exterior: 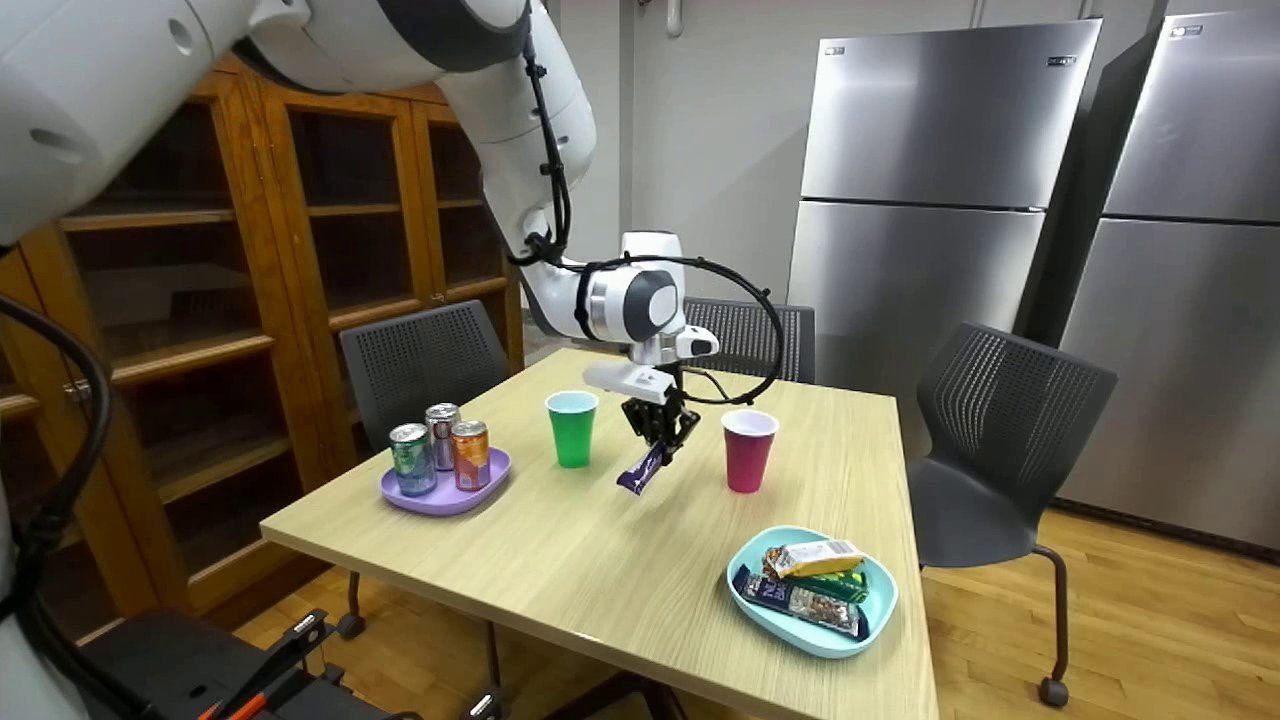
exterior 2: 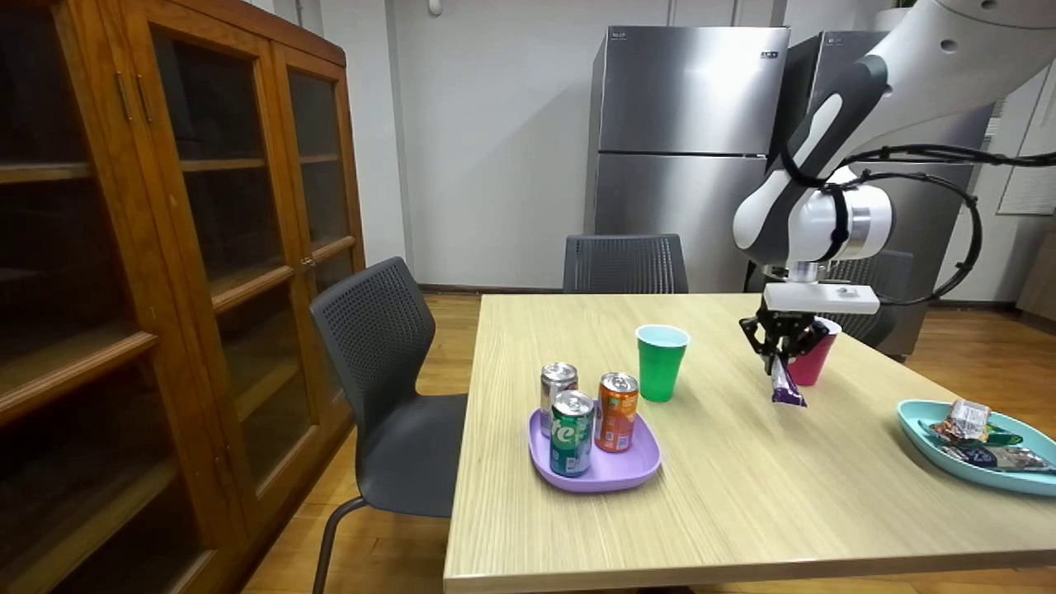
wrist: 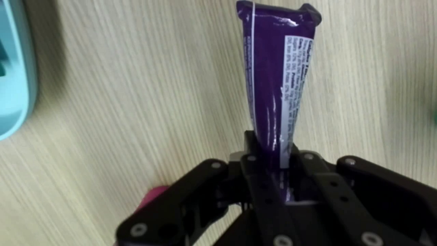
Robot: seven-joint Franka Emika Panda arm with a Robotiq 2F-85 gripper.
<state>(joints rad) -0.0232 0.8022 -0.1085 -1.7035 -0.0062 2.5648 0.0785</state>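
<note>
My gripper [wrist: 272, 145] is shut on a purple-wrapped snack bar [wrist: 273, 75] that carries a white nutrition label. The fingers clasp one end, and the rest sticks out past them. In both exterior views the bar [exterior: 641, 470] [exterior 2: 785, 386] slants down from the gripper [exterior: 662, 440] [exterior 2: 778, 342] over the table; whether its low end touches the wood cannot be told. Close beside the gripper stands an upright magenta cup [exterior: 748, 455], partly behind the gripper in an exterior view [exterior 2: 813, 363]. A green cup [exterior: 572, 432] [exterior 2: 660, 367] stands upright on the opposite side.
A light-blue tray [exterior: 878, 600] [wrist: 20, 92] holds several wrapped bars near the table's edge. Three cans, green [exterior 2: 571, 433], silver [exterior: 442, 437] and orange [exterior 2: 617, 411], stand on a purple plate [exterior: 440, 503]. Dark chairs [exterior: 1000, 450] surround the table; a wooden cabinet [exterior 2: 190, 247] lines a wall.
</note>
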